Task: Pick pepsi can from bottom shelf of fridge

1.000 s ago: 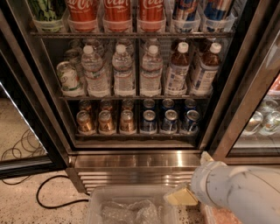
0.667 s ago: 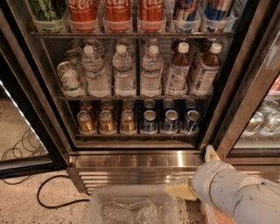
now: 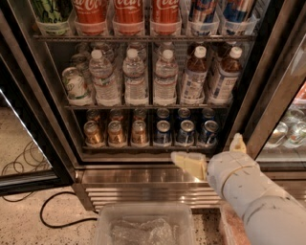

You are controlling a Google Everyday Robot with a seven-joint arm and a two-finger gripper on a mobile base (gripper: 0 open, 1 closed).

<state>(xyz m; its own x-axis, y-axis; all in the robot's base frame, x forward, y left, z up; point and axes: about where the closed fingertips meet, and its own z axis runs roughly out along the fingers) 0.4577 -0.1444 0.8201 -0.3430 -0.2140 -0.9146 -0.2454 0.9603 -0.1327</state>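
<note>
The fridge (image 3: 43,95) stands open before me. Its bottom shelf (image 3: 143,149) holds several dark-blue pepsi cans (image 3: 185,132) on the right half, in two rows, and gold-brown cans (image 3: 116,133) on the left half. My gripper (image 3: 213,154) is on a white arm coming from the lower right. It is in front of the steel base, just below and outside the shelf's front rail, under the right-hand pepsi cans. Its cream fingers (image 3: 189,165) stand apart and hold nothing.
Water and tea bottles (image 3: 165,79) fill the middle rack, and red Coca-Cola cans (image 3: 128,12) the rack above. A clear plastic bin (image 3: 143,225) sits low in front. A black cable (image 3: 57,217) lies on the floor at left. Another cooler (image 3: 287,129) stands at right.
The arm and gripper have risen and moved forward, from low beside the bin up to just below the bottom shelf's front rail. The cans have not moved.
</note>
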